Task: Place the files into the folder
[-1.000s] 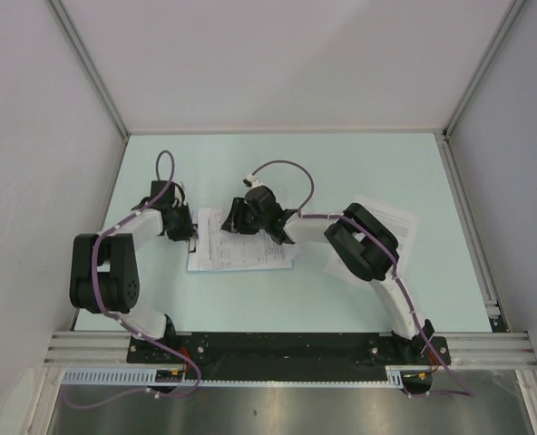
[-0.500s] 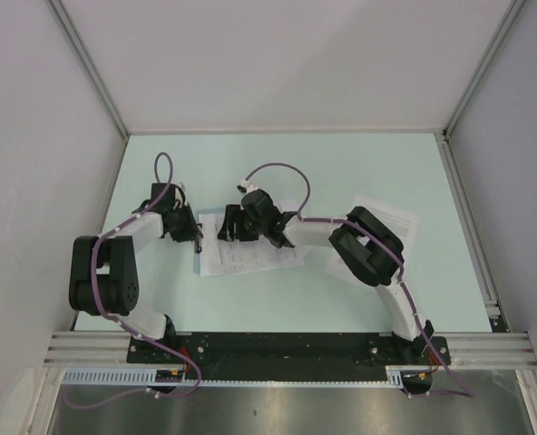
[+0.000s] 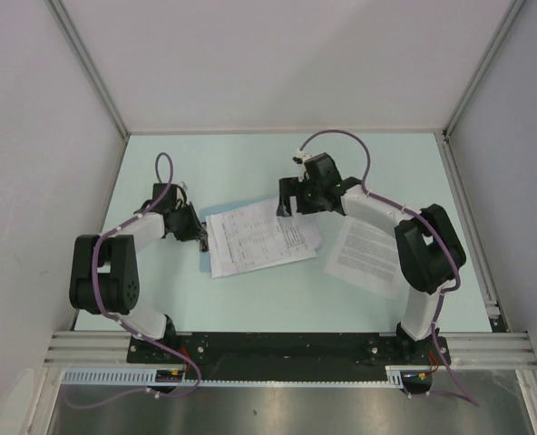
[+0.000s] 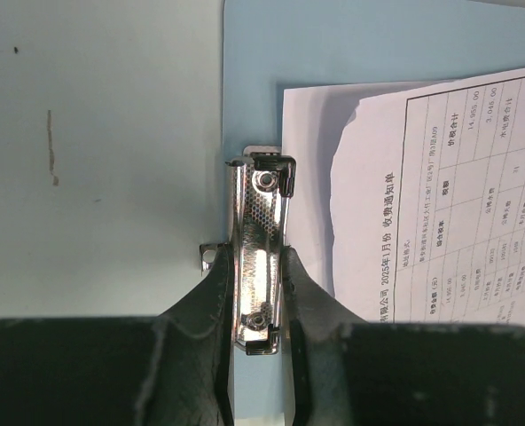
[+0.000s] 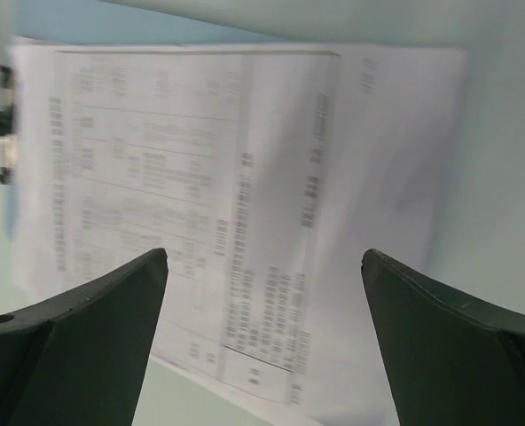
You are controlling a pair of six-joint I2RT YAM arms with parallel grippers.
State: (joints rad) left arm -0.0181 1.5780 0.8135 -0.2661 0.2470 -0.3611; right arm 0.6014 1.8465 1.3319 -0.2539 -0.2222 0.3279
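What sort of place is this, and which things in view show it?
Probably a robot lab test cell: a left arm and right arm mounted at a metal rail, plain white walls enclosing a pale green table holding printed sheets and a blue clipboard.

White-linked, black-jointed arms (image 3: 140, 225) carry looping purple cables (image 3: 164, 154).

White printed paper sheets (image 3: 261, 237) lie on the flat light-blue clipboard (image 4: 351, 44) — silver metal clip (image 4: 261, 257) at its nine o'clock edge; another white sheet (image 3: 366, 256) lies near, at three o'clock
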